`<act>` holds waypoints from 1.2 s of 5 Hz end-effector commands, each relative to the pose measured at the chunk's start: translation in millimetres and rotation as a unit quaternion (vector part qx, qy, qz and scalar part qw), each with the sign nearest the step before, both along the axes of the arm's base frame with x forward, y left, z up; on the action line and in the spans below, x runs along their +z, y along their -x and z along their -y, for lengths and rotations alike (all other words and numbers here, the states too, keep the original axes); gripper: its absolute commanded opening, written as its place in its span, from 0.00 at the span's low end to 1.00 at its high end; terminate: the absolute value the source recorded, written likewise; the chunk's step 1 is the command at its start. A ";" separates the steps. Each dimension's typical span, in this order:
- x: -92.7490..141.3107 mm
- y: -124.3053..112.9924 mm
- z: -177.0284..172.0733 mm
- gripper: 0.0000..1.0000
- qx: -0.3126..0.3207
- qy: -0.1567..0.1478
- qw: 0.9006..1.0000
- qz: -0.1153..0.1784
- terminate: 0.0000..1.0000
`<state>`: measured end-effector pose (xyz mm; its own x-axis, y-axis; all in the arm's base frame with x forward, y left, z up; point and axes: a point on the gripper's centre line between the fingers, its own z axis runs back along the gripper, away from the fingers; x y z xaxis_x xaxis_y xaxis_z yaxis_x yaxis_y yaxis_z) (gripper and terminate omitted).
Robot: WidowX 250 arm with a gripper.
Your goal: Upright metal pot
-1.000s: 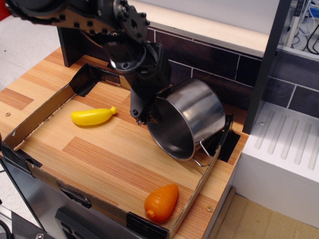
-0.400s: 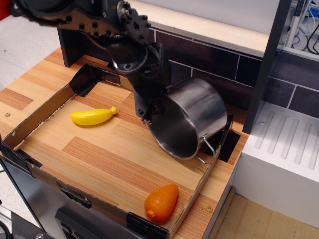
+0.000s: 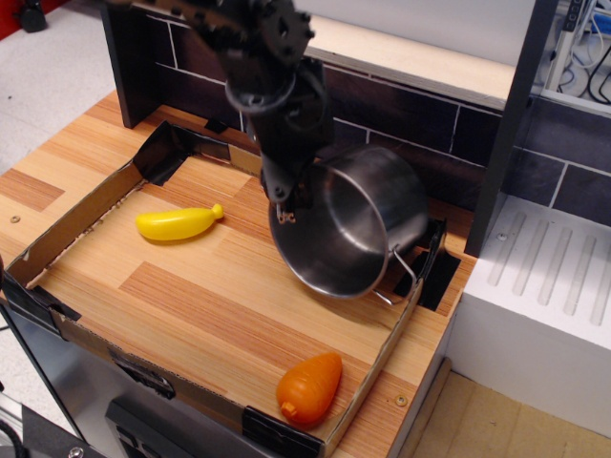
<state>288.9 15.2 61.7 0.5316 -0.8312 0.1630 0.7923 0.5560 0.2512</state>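
Pot: shiny cylindrical stainless-steel pot, tilted, mouth toward 7 o'clock, mid-righting.
Gripper: black gripper, jaws clamping pot rim.

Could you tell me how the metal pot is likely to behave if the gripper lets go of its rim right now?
The metal pot is tilted, its mouth facing down-left, with the gripper at its rim, so it would probably tip or rock rather than settle. Its round wall suggests it could roll toward the cardboard edge. The polished steel looks slippery, so the pinch may slide.
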 end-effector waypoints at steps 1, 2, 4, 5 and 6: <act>18.5 10.5 -13.7 0.00 0.056 -0.023 0.995 -0.081 0.00; 14.9 15.1 -23.9 0.00 0.104 -0.024 0.982 -0.154 0.00; 13.8 4.5 -37.8 0.00 0.186 0.011 0.948 -0.256 0.00; 13.9 -0.7 -40.9 0.00 0.211 0.032 0.934 -0.288 0.00; 14.6 0.1 -40.9 0.00 0.201 0.031 0.939 -0.278 0.00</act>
<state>287.8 55.2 56.5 0.8060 -0.5449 -0.2312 0.5035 0.8365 -0.2163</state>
